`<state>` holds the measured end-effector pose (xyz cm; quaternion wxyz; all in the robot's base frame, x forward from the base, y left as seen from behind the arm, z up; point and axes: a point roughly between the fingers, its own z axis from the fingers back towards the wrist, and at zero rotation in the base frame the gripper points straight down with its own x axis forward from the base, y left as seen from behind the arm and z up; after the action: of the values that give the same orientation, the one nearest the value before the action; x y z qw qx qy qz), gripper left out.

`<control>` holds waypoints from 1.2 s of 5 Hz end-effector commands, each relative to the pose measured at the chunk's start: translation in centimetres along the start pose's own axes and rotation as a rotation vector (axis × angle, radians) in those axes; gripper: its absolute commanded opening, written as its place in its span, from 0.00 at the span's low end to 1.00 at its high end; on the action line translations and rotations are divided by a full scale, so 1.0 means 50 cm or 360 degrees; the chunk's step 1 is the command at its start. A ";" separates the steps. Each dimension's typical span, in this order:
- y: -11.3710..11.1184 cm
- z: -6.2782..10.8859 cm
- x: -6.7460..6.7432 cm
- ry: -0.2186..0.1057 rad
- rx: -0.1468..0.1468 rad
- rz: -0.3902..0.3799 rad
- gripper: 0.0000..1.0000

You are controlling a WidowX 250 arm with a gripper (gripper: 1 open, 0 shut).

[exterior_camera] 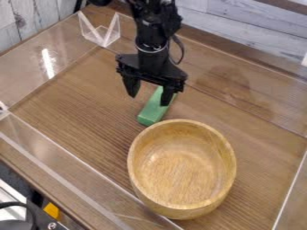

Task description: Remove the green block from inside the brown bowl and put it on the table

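Where the view begins, at the lower left corner, a dark strip with a yellow mark and some cabling (36,214) lies outside the enclosure, below the near clear acrylic wall (66,166) that edges the table (84,99). Just inside that wall, in the lower right part of the tabletop, stands the brown bowl (182,168): round, shallow, thick-rimmed, of pale wood with visible grain, and with nothing inside it. Beyond its far rim, close to it but whether touching it cannot be told, the green block (151,110) lies flat on the wood-grain surface, its long side running roughly away from the bowl toward the gripper. Directly above the block's far end, the gripper (150,90) points almost straight down; its two black fingers stand spread apart, one on either side of the block, and do not clamp it. The black arm (150,31) rises from the gripper toward the top of the view. Farther back, the tabletop continues in brown wood grain, with glare from overhead light along the left acrylic wall (42,54) and faint reflections on the surface to the right. A small clear stand-like piece (100,30) sits near the far left corner. Behind the enclosure, pale boards (258,22) form the backdrop.
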<state>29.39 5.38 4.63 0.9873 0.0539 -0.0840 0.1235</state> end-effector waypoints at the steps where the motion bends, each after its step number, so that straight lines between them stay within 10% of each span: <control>1: 0.009 0.023 0.029 -0.0086 0.0000 0.0021 1.00; 6: 0.018 0.032 0.054 -0.0137 0.0011 0.0022 1.00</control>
<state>30.58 6.18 5.43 0.9854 0.0594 -0.1016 0.1230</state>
